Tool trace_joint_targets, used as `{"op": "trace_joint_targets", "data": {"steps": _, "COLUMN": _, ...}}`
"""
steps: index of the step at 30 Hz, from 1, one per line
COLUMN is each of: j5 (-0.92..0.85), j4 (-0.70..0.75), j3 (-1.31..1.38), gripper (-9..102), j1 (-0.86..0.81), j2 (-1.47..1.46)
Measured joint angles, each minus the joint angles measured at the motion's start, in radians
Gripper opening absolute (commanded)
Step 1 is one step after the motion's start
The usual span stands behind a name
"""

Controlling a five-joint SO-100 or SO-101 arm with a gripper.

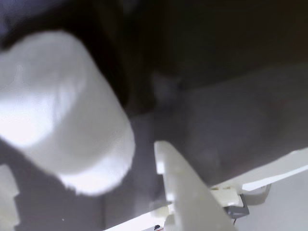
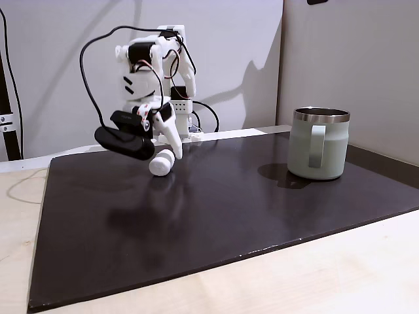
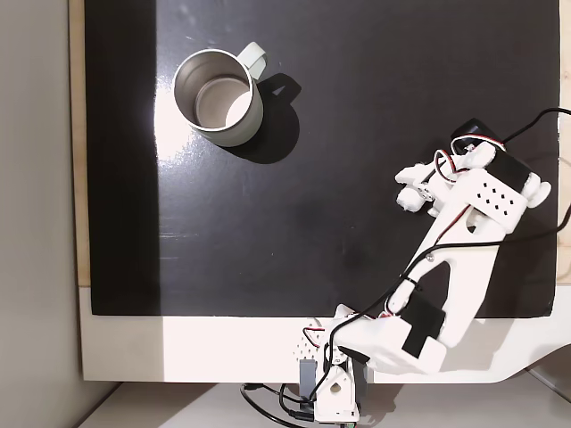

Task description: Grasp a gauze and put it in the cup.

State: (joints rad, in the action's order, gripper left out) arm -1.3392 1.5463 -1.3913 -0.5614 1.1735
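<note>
Wrist view shows the gauze (image 1: 62, 110) clamped in the end effector (image 2: 163, 159), lifted above the mat (image 2: 216, 216).

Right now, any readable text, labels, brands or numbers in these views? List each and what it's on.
None readable.
The cup: plain pale green wall and bare steel rim, no print or logo showing in either fixed view.
The gauze: plain white, no label.
The arm: two short black marks on its white housing, a symbol rather than letters.
The black mat: unmarked.
</note>
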Motion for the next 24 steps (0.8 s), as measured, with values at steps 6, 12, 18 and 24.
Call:
{"op": "trace_joint_targets", "data": {"steps": 6, "j5": 0.000, "j4": -0.021, "j3": 0.000, "gripper": 26, "j1": 0.003, "j2": -0.052}}
{"op": "trace_joint_targets", "data": {"steps": 12, "j5": 0.000, "j4": -0.031, "j3": 0.000, "gripper": 15, "j1": 0.009, "j2": -0.072}}
{"op": "trace_joint_targets", "data": {"steps": 18, "j5": 0.028, "j4": -0.049, "j3": 0.000, "gripper": 0, "j1": 0.011, "j2": -0.077}}
{"op": "trace_joint_targets", "data": {"steps": 24, "j5": 0.048, "j4": -0.040, "j3": 0.000, "gripper": 0, "j1": 0.020, "j2": -0.077}}
